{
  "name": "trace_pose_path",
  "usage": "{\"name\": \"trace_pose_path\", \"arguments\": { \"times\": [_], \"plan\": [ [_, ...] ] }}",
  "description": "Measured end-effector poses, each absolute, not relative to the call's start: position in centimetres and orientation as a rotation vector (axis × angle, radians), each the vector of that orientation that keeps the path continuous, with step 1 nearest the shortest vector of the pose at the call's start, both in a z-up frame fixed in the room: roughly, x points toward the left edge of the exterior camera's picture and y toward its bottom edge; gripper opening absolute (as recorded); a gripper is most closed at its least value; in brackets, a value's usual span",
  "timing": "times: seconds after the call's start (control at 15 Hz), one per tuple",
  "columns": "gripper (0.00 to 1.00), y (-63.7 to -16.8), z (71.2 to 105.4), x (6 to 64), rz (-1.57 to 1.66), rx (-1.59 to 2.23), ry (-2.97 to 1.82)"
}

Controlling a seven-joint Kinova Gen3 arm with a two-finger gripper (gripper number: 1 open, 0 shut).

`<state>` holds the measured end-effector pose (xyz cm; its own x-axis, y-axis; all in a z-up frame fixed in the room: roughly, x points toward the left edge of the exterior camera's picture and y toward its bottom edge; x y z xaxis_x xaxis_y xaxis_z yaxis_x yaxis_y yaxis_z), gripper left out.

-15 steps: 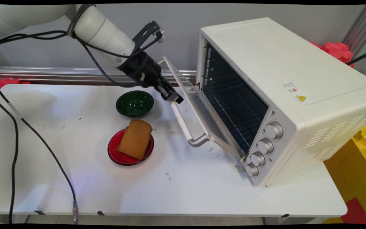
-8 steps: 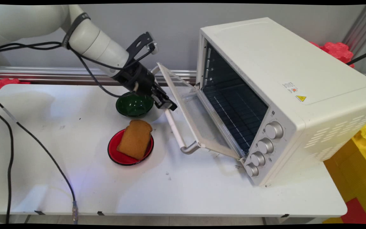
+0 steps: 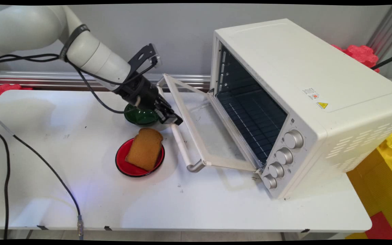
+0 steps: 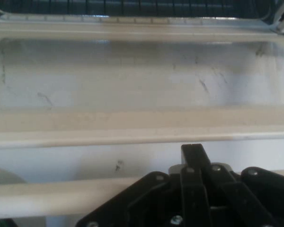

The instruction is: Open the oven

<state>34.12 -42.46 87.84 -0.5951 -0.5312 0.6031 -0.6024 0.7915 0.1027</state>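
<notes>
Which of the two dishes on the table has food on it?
The red plate, nearer the camera: a slice of toast lies on it. The green bowl behind it looks empty.

1. The black two-finger gripper [image 3: 172,119] is at about the middle of the white bar handle [image 3: 181,145].
2. The glass-paned cream oven door [image 3: 199,127] hangs nearly fully open, low over the table.
</notes>
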Motion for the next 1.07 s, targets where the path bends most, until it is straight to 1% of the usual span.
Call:
{"name": "trace_pose_path", "arguments": {
  "times": [1.07],
  "plan": [
    [0.0, -40.3, 87.0, 36.6, 0.147, 0.814, -2.372]
  ]
}}
